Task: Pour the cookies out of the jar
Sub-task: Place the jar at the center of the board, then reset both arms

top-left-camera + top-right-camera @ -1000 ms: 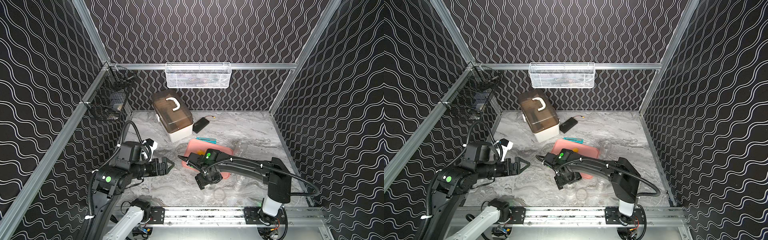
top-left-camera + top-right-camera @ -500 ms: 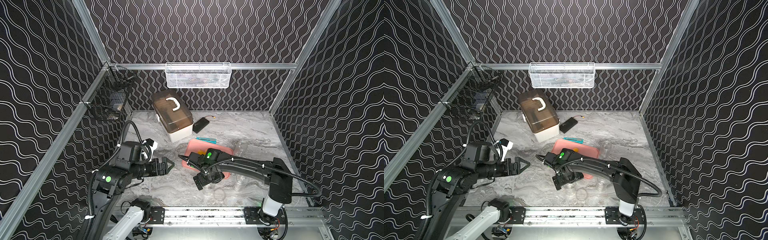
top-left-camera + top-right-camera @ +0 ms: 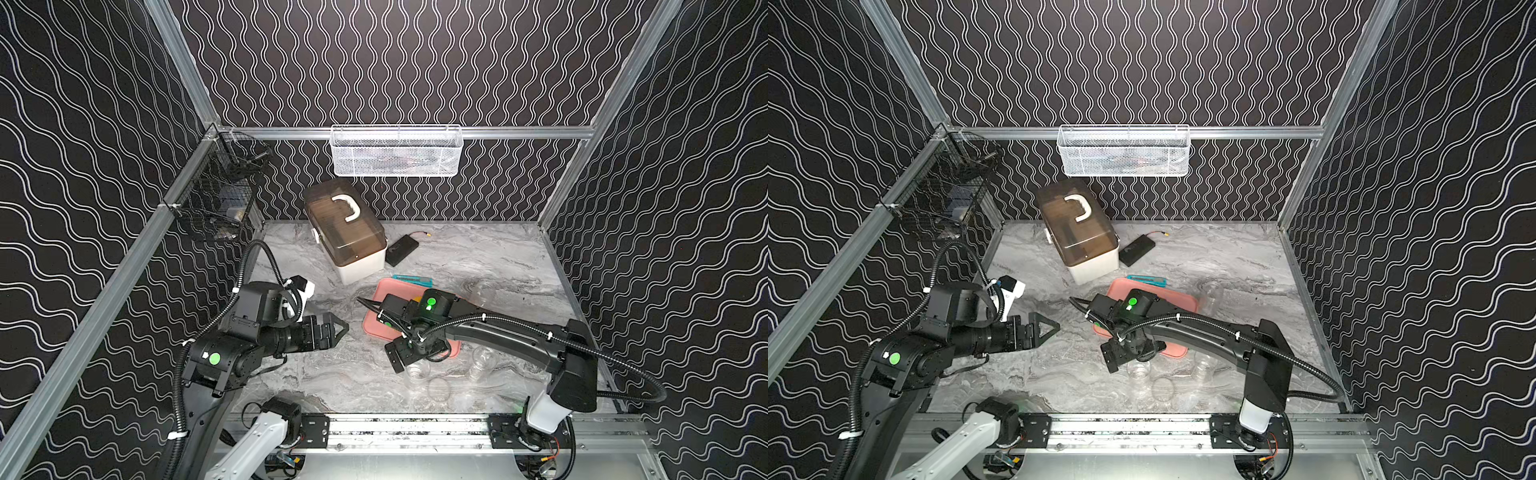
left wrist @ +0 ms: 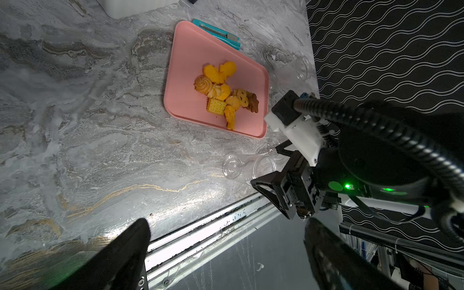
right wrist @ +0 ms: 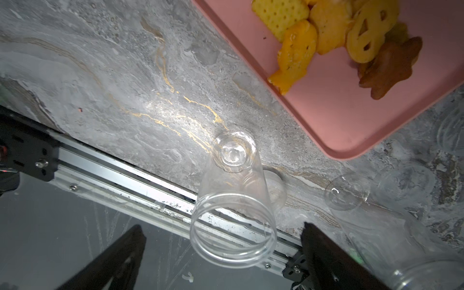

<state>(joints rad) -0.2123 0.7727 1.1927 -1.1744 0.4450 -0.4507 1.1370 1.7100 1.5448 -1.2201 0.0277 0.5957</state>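
Observation:
The cookies (image 4: 222, 91) (image 5: 334, 30), yellow-orange pieces and a brown star, lie heaped on the pink tray (image 4: 190, 75) (image 5: 339, 115) (image 3: 371, 329). An empty clear jar (image 5: 233, 198) (image 4: 251, 167) (image 3: 417, 368) (image 3: 1138, 370) stands on the marble just in front of the tray, mouth toward the right wrist camera. My right gripper (image 5: 222, 227) (image 3: 417, 355) is open above it, one finger on each side of the rim without touching. My left gripper (image 4: 227, 223) (image 3: 338, 328) hovers open and empty to the left of the tray.
More clear jars (image 5: 351, 200) (image 3: 482, 361) (image 3: 1212, 293) and a clear lid ring (image 3: 438, 388) lie around the tray. A teal utility knife (image 4: 218, 35) sits behind it. A brown-lidded box (image 3: 345, 232) and black device (image 3: 401, 249) are at the back. The metal rail (image 3: 415, 428) runs along the front.
The right gripper has opened and let go of the jar, which now rests on the table. The left arm has not moved.

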